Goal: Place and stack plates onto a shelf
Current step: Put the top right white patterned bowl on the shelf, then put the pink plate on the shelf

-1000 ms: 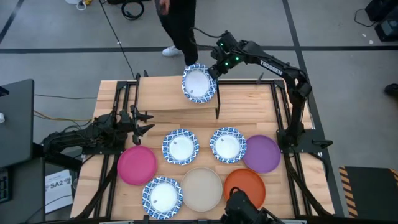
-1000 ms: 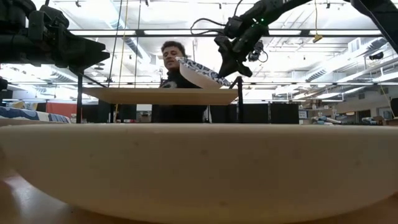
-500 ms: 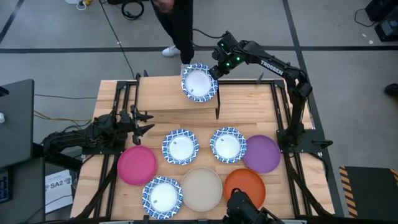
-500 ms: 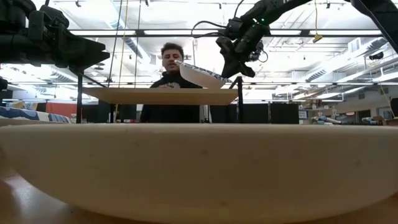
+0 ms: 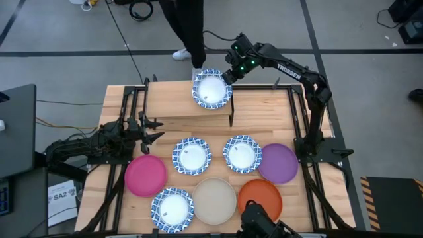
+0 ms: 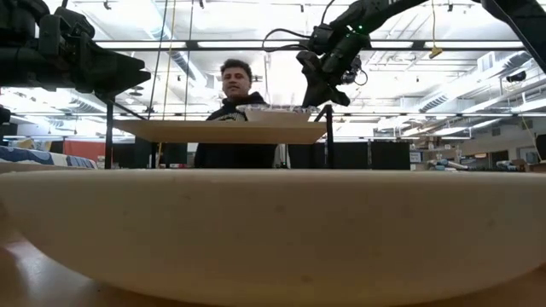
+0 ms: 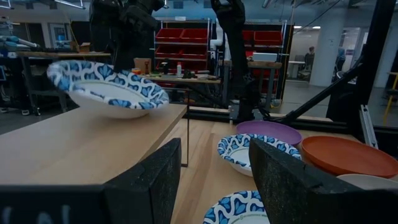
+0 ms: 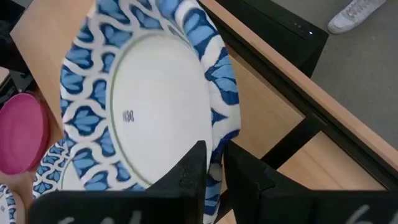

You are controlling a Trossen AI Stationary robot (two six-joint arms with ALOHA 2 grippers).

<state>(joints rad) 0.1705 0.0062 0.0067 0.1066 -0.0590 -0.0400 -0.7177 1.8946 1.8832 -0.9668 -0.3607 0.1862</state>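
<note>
- one blue-rimmed plate (image 5: 211, 89) sits on the shelf (image 5: 172, 102), at its right end, rim just released by the right gripper (image 5: 229, 74).
- left gripper (image 5: 151, 129), fingers apart, waits near the shelf's left-front corner.

Blue-rimmed plate (image 8: 143, 106) just released by right fingers (image 8: 189, 177), over wooden shelf (image 8: 273, 106)

Grey floor (image 5: 66, 39) crossed by dark lines; red storage bins (image 7: 252, 37) on racks behind; bright ceiling lights (image 6: 213, 64); a person (image 6: 235, 111) stands beyond the counter (image 5: 264, 119).
</note>
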